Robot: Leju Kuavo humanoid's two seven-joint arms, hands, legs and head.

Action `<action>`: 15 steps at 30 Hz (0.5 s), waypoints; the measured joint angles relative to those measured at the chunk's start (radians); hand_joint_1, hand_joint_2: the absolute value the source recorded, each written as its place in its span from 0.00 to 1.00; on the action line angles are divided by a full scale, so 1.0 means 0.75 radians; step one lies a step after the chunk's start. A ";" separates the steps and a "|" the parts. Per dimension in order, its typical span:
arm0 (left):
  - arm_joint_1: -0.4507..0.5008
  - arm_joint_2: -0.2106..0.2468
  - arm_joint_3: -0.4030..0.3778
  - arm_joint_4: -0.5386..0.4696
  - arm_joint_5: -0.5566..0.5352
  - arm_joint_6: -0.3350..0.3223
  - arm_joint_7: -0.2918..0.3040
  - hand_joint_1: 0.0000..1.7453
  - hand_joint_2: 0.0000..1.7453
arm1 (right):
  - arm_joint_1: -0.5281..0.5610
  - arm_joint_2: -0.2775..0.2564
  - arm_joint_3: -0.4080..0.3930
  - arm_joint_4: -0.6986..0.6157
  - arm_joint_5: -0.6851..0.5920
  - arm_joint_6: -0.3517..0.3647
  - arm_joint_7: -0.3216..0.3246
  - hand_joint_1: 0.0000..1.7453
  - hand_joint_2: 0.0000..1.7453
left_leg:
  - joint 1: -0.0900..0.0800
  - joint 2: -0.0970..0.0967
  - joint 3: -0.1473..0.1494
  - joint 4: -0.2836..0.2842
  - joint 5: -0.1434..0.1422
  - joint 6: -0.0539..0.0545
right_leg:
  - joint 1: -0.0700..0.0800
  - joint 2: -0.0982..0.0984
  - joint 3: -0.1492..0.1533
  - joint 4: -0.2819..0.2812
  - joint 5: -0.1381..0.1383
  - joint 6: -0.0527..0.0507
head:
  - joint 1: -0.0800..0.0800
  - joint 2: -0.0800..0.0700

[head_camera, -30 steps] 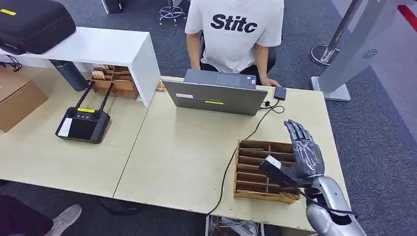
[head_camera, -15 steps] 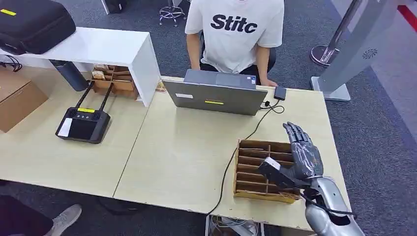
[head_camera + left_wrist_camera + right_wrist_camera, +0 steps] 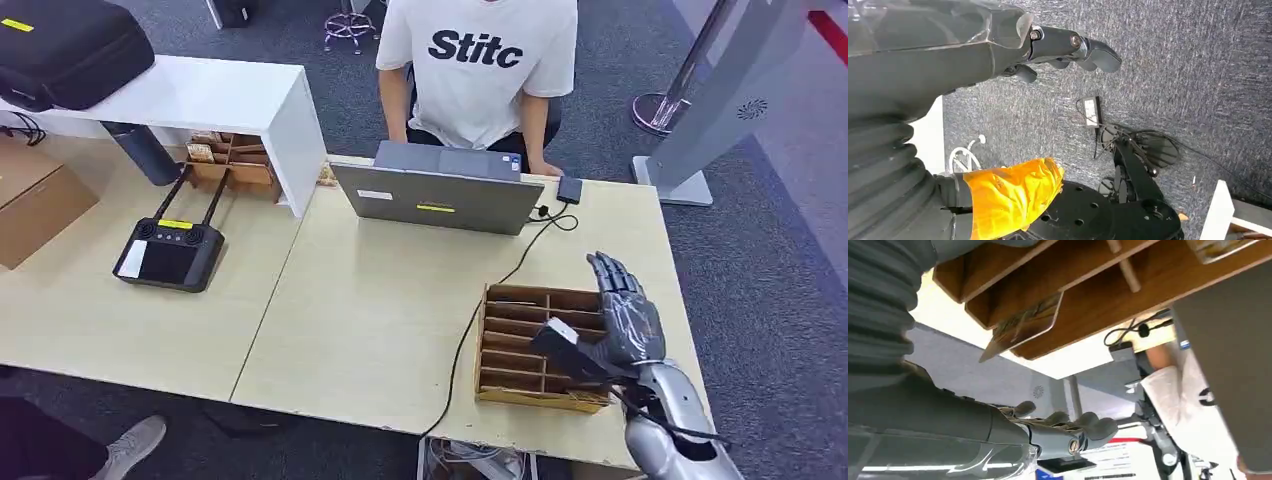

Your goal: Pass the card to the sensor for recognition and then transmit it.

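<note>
The right robot hand (image 3: 622, 318) hung over the wooden rack (image 3: 520, 350) near the bench's (image 3: 380, 320) front right corner, fingers spread and holding nothing. The left robot hand (image 3: 1068, 47) hung over the floor, fingers loosely apart and likewise released. In the right wrist view a card (image 3: 1023, 326) stood in one slot of the rack, on edge, its long axis running along the slot and one corner poking out past the divider toward the hand. Whether other slots held cards was hard to tell; another card's edge seemed to show at the frame's border. The likely trouble from here: the fingers could come down on a divider instead of the card, or pinch only that protruding corner, so the card would tilt, jam in its slot or slip free on the lift. A hard push could also shove the light rack toward the bench's front edge. The cable (image 3: 490, 290) ran beside the rack from the small black box (image 3: 569, 190) by the laptop (image 3: 440, 195), presumably the sensor, and a low sweep toward it could snag.
</note>
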 joint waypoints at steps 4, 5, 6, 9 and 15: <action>0.000 0.000 0.000 0.000 0.000 0.000 0.001 0.00 1.00 | 0.006 0.000 -0.027 0.007 0.001 -0.001 -0.001 0.00 1.00 | 0.000 0.000 0.000 0.000 0.000 0.000 | 0.000 0.000 0.000 0.000 0.000 0.000 | 0.000 0.000; 0.000 0.000 0.000 0.000 0.000 0.000 0.002 0.00 1.00 | 0.008 0.000 -0.030 0.007 0.002 -0.001 0.000 0.00 1.00 | 0.000 0.000 0.000 0.000 0.000 0.000 | 0.000 0.000 0.000 0.000 0.000 0.000 | 0.000 0.000; 0.000 0.000 0.000 0.000 0.000 0.000 0.002 0.00 1.00 | 0.010 0.000 -0.033 0.007 0.002 -0.001 -0.001 0.00 1.00 | 0.000 0.000 0.000 0.000 0.000 0.000 | 0.000 0.000 0.000 0.000 0.000 0.000 | 0.000 0.000; 0.000 0.000 0.000 0.000 0.000 0.004 0.002 0.00 1.00 | 0.017 0.000 -0.043 0.007 0.003 -0.003 0.000 0.00 1.00 | 0.000 0.000 0.000 0.000 0.000 0.000 | 0.000 0.000 0.000 0.000 0.000 0.000 | 0.000 0.000; 0.000 0.000 0.000 0.000 0.000 0.006 0.004 0.00 1.00 | 0.025 0.000 -0.054 0.007 0.004 -0.004 0.000 0.00 1.00 | 0.000 0.000 0.000 0.000 0.000 0.000 | 0.000 0.000 0.000 0.000 0.000 0.000 | 0.000 0.000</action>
